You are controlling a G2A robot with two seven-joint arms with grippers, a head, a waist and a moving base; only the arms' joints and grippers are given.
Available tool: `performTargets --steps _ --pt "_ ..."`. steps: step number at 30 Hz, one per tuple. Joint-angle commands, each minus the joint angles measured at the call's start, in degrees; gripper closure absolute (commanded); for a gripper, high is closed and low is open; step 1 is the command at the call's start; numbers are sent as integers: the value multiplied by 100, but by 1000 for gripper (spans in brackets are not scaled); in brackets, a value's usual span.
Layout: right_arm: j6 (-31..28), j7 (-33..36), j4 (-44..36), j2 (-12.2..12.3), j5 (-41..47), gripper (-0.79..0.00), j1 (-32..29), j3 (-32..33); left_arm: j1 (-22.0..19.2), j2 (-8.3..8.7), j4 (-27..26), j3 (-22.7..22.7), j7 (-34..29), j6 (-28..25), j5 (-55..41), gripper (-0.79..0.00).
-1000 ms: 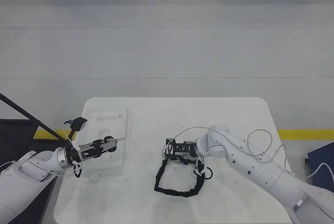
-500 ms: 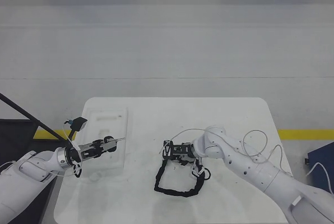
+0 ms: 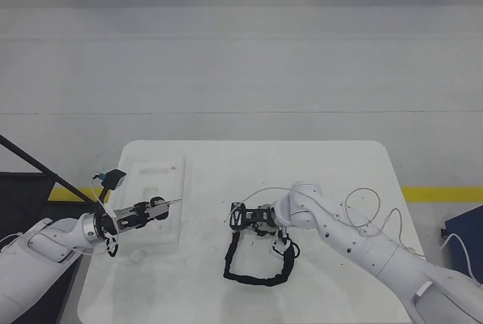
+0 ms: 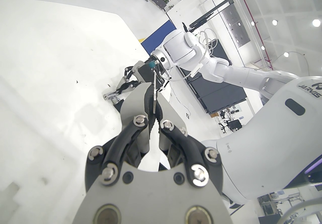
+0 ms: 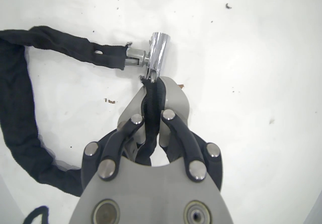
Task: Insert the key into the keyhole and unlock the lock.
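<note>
Firmly closed, the left gripper point(image 4: 152, 99) pinches the key point(image 4: 154, 81) between its fingers, with the flat metal blade sticking out past the fingertips. In the top view this gripper point(image 3: 155, 209) hangs over the right part of a white tray point(image 3: 156, 172) on the left part of the table point(image 3: 331, 162), and the key's blade point(image 3: 173, 202) points across the table towards the other arm.

The right gripper point(image 5: 154, 91) is closed as well, its fingers clamped on the black fabric-sleeved chain point(image 5: 151, 119) right where the sleeve ends. Just beyond its fingertips stands the lock point(image 5: 158, 50), a short chrome cylinder, touching the end of the chain it holds. A metal pin enters the cylinder from the side, joining it to the chain's other end, so the lock is closed. From there the sleeved chain point(image 5: 15, 109) runs out in a loose loop on the table and comes back under the gripper.

Seen from above, the right gripper point(image 3: 245, 217) sits near the table's middle, well apart from the left one, with the chain loop point(image 3: 258, 278) lying towards the near edge. From the left wrist, the lock point(image 4: 110, 95) shows its round end face low over the table; whether it rests on the surface I cannot tell. Small dark specks dot the tabletop around it.
</note>
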Motion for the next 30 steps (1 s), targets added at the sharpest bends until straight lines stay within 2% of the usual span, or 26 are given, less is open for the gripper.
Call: performTargets --steps 1,6,12,18,23,30 --pt "-68 -89 -101 44 -4 0 -50 98 0 0 0 0 0 0 0 0" --pt "-512 -476 -229 186 144 0 -232 395 0 0 0 0 0 0 0 0" --pt "-1755 -1446 115 285 890 0 -369 723 0 0 0 0 0 0 0 0" --pt "-1755 -2865 -61 452 1514 0 -302 280 0 0 0 0 0 0 0 0" --pt "-1755 -4670 -161 703 1255 0 -45 -416 0 0 0 0 0 0 0 0" --pt "-1755 -4815 -163 720 1209 0 -19 -468 0 0 0 0 0 0 0 0"
